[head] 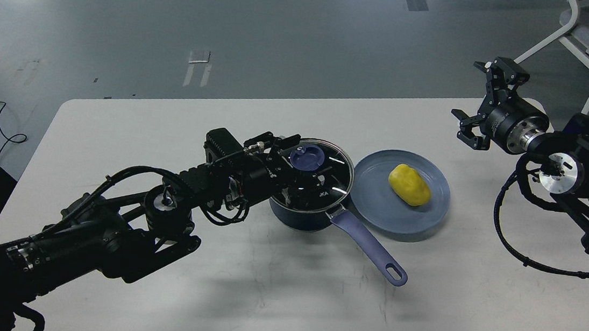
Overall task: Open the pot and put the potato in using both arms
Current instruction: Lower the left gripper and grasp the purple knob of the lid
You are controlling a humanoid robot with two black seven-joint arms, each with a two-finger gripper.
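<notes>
White table (270, 304) bare in front. Left pincer (303, 161) sits at the lid knob (307, 158) of the pot (314, 189); whether it has closed on the knob cannot be told. Lid (326, 176) on. Potato (409, 184) lies right of it on the plate (377, 206). Right pincer (487, 103), farther right and beyond, hangs open, empty. Step judged: lid removal. Next needs a firm grip, then a straight lift.

On your table (167, 137) the pot (307, 210) stands mid-way, lid (320, 173) on it — the plate (413, 220) touches its right side, the potato (409, 184) on that plate — handle (367, 246) pointing toward you, rightward.
</notes>
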